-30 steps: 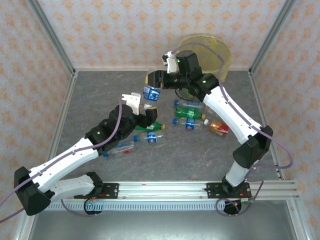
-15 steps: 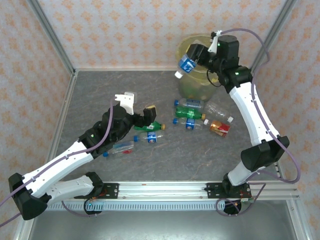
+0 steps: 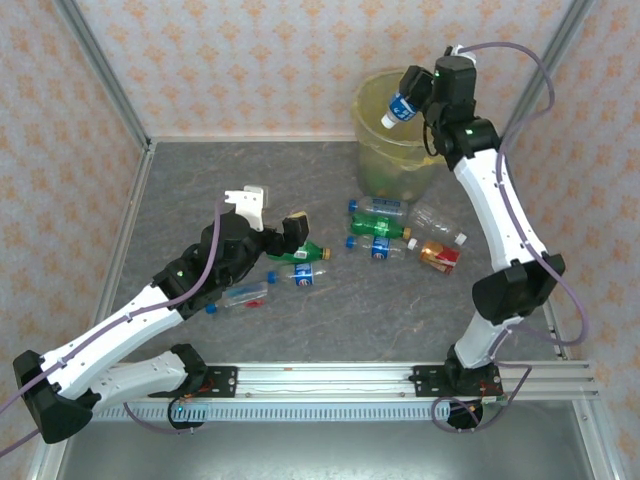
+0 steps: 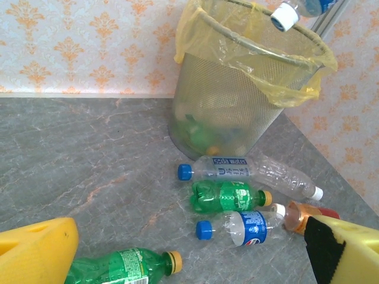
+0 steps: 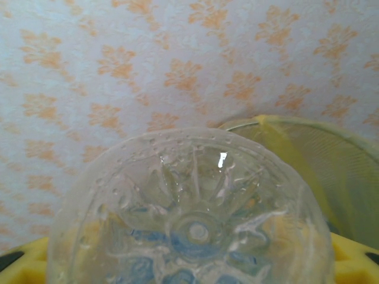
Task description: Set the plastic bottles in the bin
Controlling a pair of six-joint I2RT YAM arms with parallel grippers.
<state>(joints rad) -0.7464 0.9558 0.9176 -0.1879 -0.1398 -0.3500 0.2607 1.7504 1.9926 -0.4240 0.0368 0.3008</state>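
Note:
My right gripper is shut on a clear bottle with a blue label and holds it, white cap down, above the bin. That bottle's ribbed base sits between the yellow fingers in the right wrist view, with the bin's rim behind it. The bin is translucent, lined with a yellow bag. My left gripper hangs open over the table by a green bottle, its jaws wide apart and holding nothing. Several bottles lie in front of the bin: clear, green, blue-labelled.
More bottles lie on the grey table: a blue-labelled one, a flattened clear one, a crumpled clear one and a brown one. Patterned walls with metal corner posts close in the back and sides.
My right arm has swung from over the table's middle up to the bin, carrying the blue-labelled bottle. My left gripper has opened wide and drawn back slightly.

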